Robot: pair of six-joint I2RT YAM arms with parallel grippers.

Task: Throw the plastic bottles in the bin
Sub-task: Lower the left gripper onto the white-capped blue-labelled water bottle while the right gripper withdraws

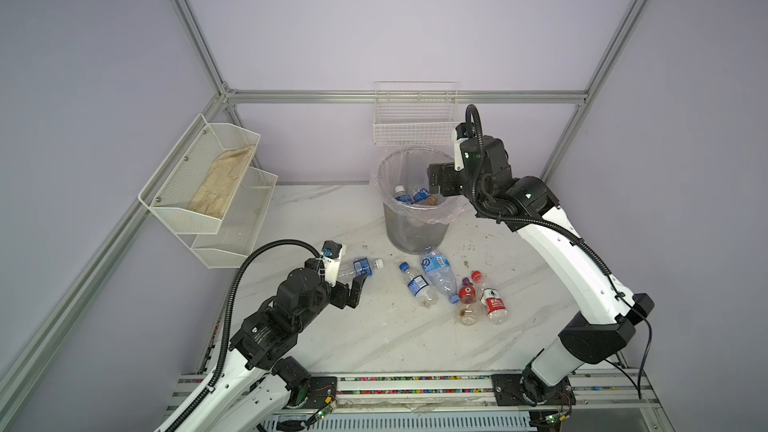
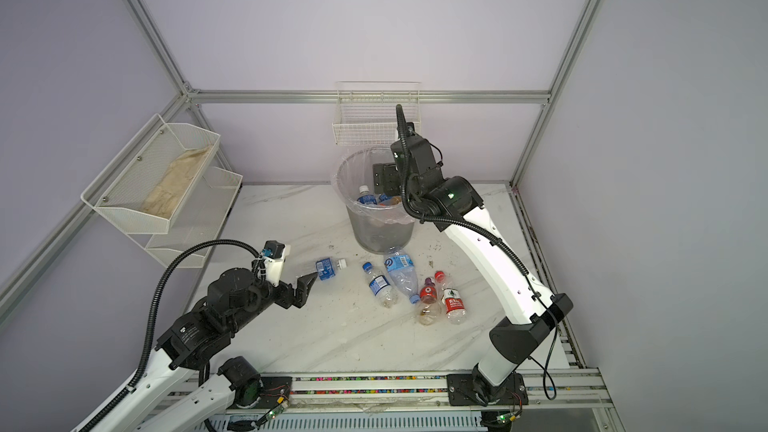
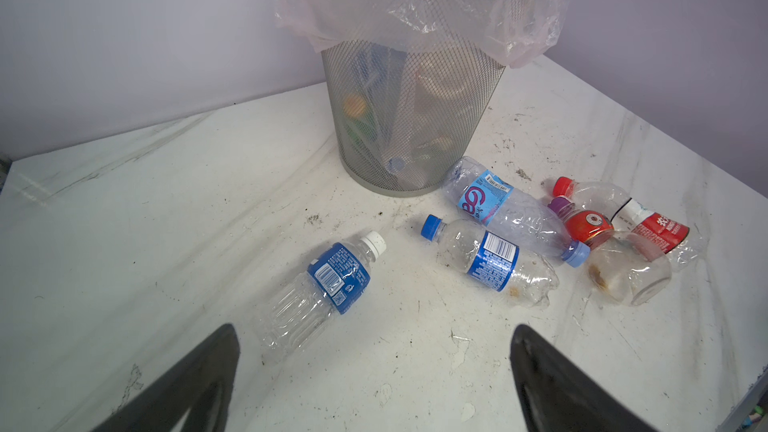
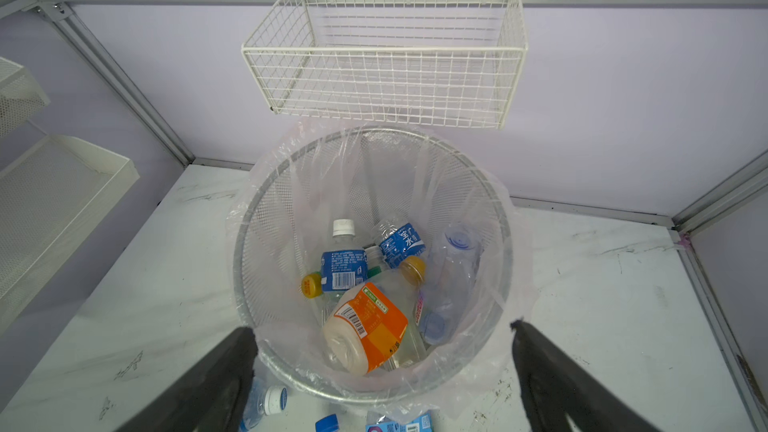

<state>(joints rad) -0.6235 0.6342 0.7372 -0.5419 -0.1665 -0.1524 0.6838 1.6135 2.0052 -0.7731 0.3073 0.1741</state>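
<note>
At the far left hang two white mesh shelves; the upper one holds a crumpled beige sheet, cloth or paper I cannot tell. The left gripper hovers well above the table, its fingers spread wide with nothing between them, and a clear bottle with a white cap lies just ahead of it. At the back in the middle stands the bin, lined with a clear bag and holding several bottles; a white wire basket hangs above it. Before the bin lie a blue-capped bottle, a larger bottle just beside the bin's foot, and two red-labelled bottles touching each other. The right gripper hangs over the bin's mouth, fingers wide apart and empty. The right wrist view looks down into the bin: an orange-labelled bottle lies on top, by a blue-labelled bottle. The left wrist view shows that content only dimly through the mesh.
</note>
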